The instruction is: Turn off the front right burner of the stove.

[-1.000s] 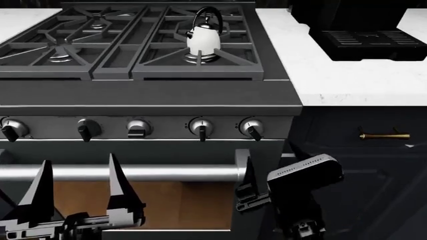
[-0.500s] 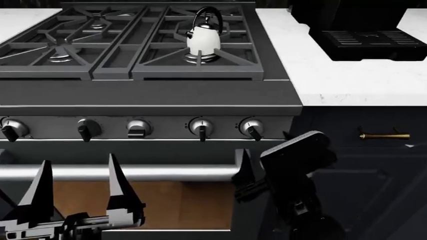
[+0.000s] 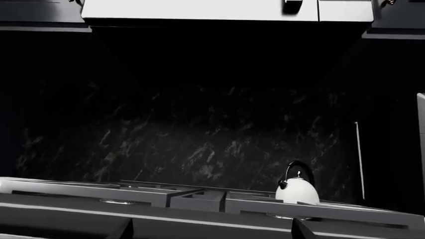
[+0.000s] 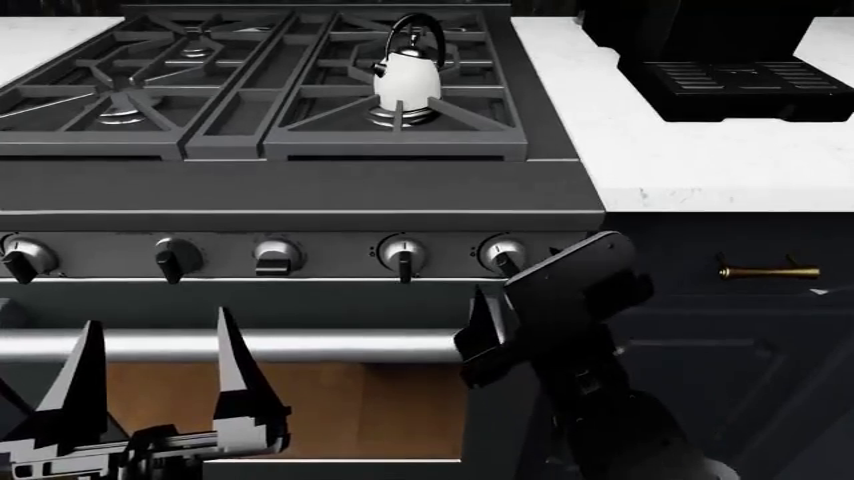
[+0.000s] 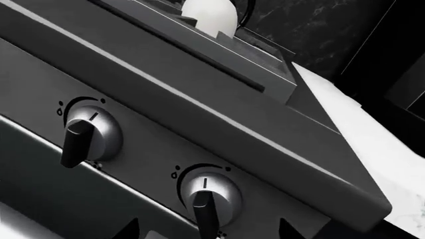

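Right gripper (image 4: 491,330), black, raised in front of the wide dark grey gas stove (image 4: 294,205), just below the rightmost round silver control knob with black pointer (image 4: 505,255); only one dark finger (image 4: 481,325) shows clearly in the head view, and whether the jaws stand apart or together cannot be told. In the right wrist view two dark fingertips appear at the frame edge, flanking that knob (image 5: 207,196); its neighbouring silver knob (image 5: 86,134) lies beside it on the panel. Left gripper (image 4: 154,385), black with long pointed fingers spread apart and holding nothing, low before the brownish oven window (image 4: 334,410) and the long steel bar handle (image 4: 334,346). Front right burner (image 4: 403,115), a small round silver-grey head under black cast-iron grate spokes, at the near right of the cooktop, bearing a white kettle with black loop handle (image 4: 406,72). White stone countertop (image 4: 694,140) adjoins the stove on the right.
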